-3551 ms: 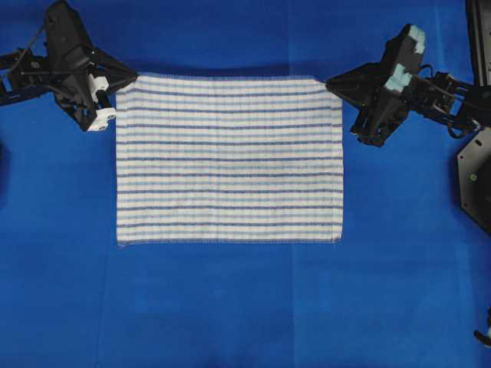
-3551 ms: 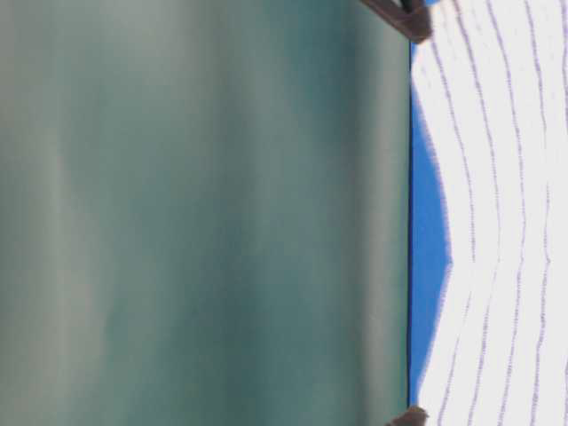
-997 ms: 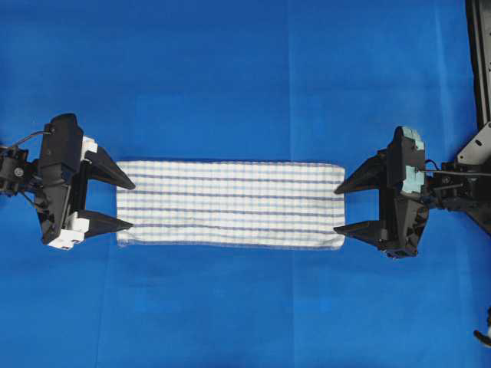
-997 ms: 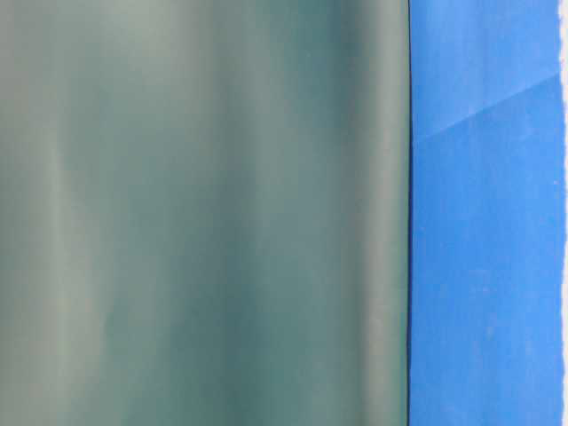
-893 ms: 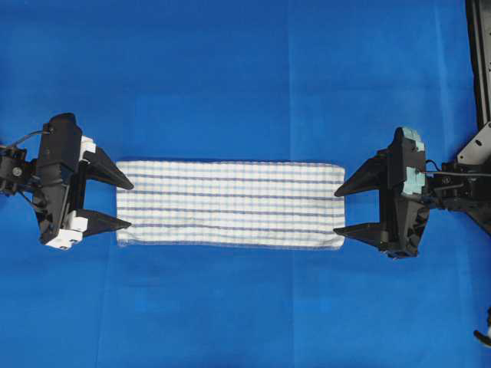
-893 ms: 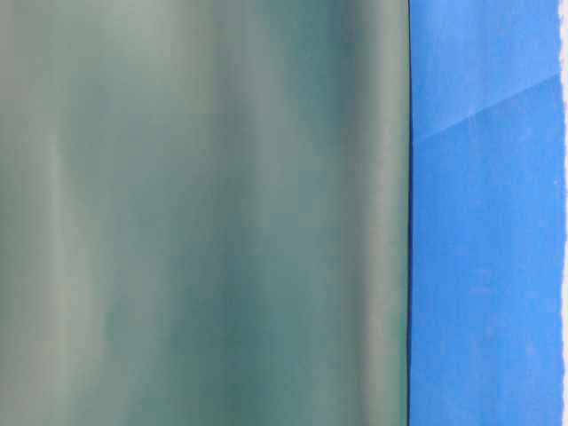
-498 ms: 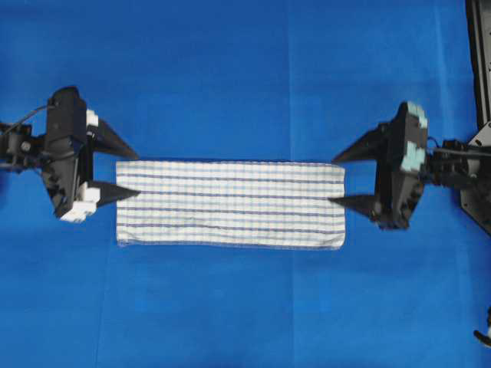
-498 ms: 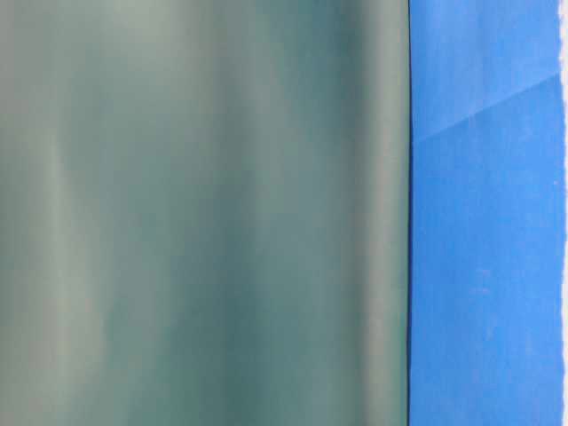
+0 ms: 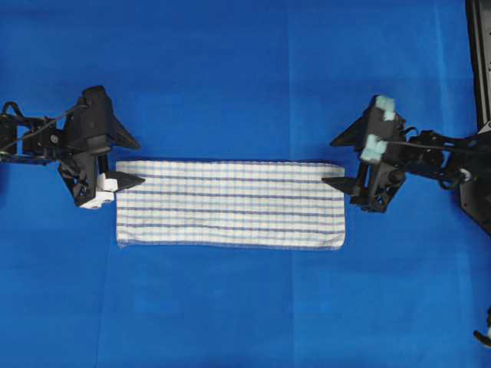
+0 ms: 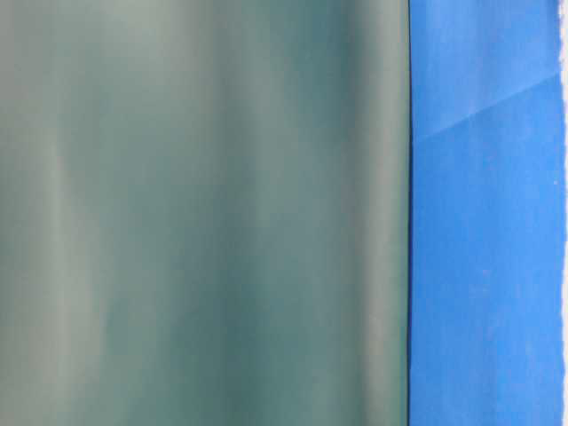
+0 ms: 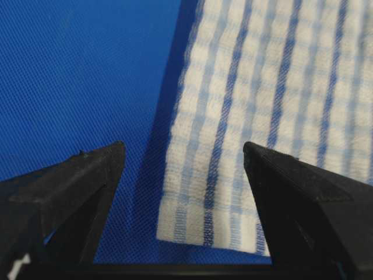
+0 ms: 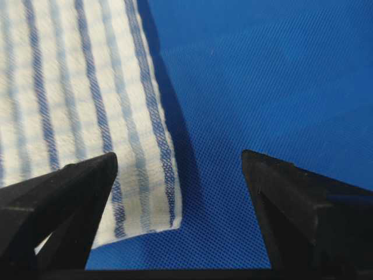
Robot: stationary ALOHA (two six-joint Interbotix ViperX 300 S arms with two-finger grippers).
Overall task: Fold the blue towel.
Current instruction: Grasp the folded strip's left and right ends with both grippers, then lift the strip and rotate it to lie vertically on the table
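The blue towel lies on the table covering, between left claw and right claw.

A blue cloth-covered table carries everything. The towel lies flat on it, folded into a long band with white, dark-blue and light-blue stripes. The blue covering shows on every side of the towel, faintly creased beyond its far edge.
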